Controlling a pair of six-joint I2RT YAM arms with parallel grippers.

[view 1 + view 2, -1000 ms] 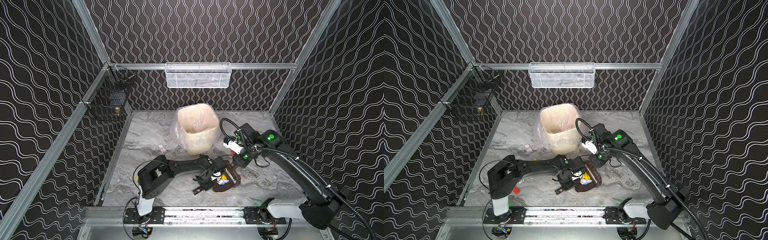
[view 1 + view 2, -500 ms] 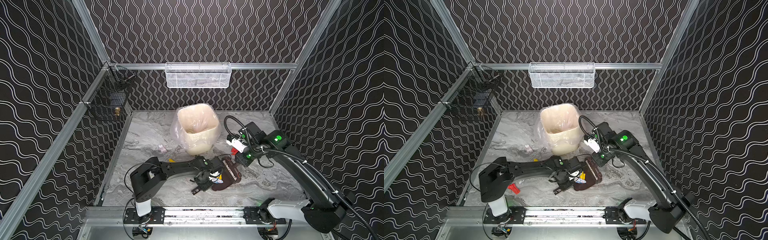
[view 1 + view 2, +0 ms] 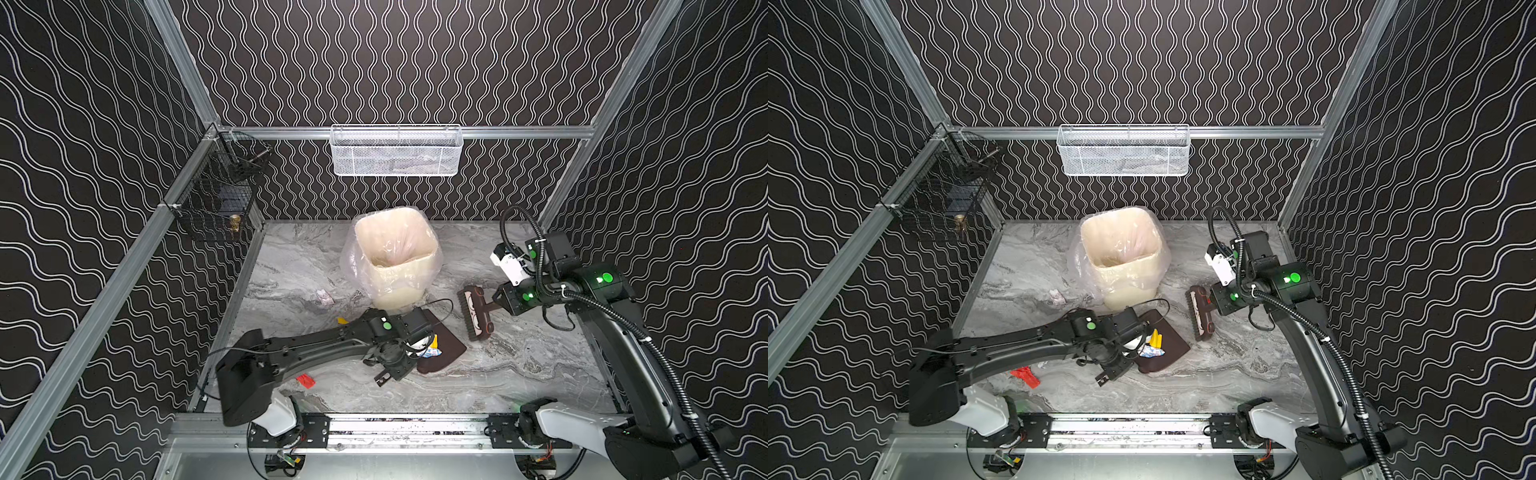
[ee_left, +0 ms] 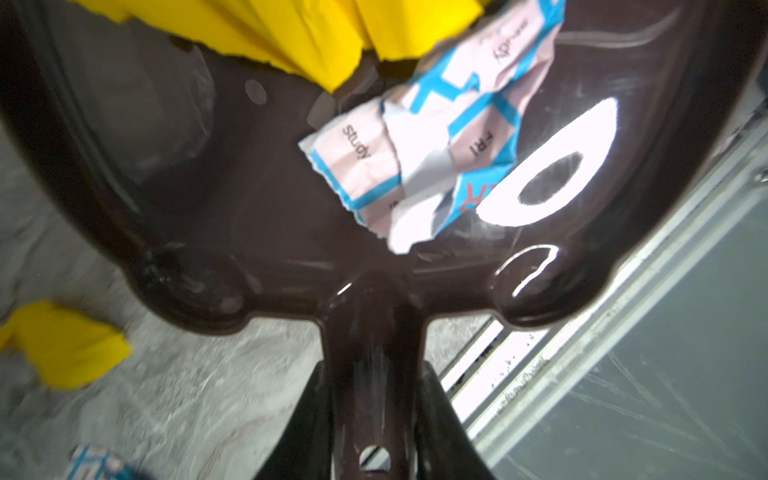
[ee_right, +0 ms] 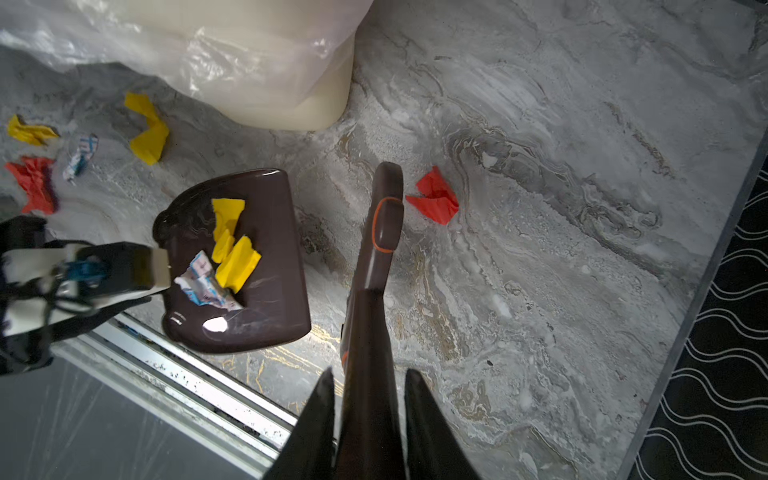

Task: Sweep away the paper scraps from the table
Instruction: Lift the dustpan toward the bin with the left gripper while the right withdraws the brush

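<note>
Both grippers are nearly closed, each pinching a slim brown handle. The left gripper [image 4: 376, 415] has the stem of the dustpan [image 5: 278, 232], and the right gripper [image 5: 370, 399] has the handle of the hand brush [image 5: 384, 216], whose head points toward the lined bin [image 3: 397, 293]. Some of the paper scraps already sit in the pan: yellow bits [image 5: 237, 262] and a printed white-and-blue bit [image 5: 203, 284], bunched toward its handle end. A red scrap [image 5: 435, 200] lies on the table [image 3: 519, 374] just beside the brush, on the side away from the pan, so it looks like the next target. The others are loose on the marble around the left arm: a yellow strip [image 5: 149, 137], a smaller yellow piece [image 5: 29, 131], another red one [image 5: 35, 187] and a printed one [image 5: 81, 156]. Crumpled paper is light, so a quick stroke could flick the red scrap over the pan or past it. Whether the pan's lip rests flat on the marble cannot be told, and any gap would let paper slide beneath. The pan sits toward the front rail [image 5: 187, 386], so a bump from the brush or a tilt of the pan could spill its load over that edge. The left arm could also scatter the scraps lying close to it.
</note>
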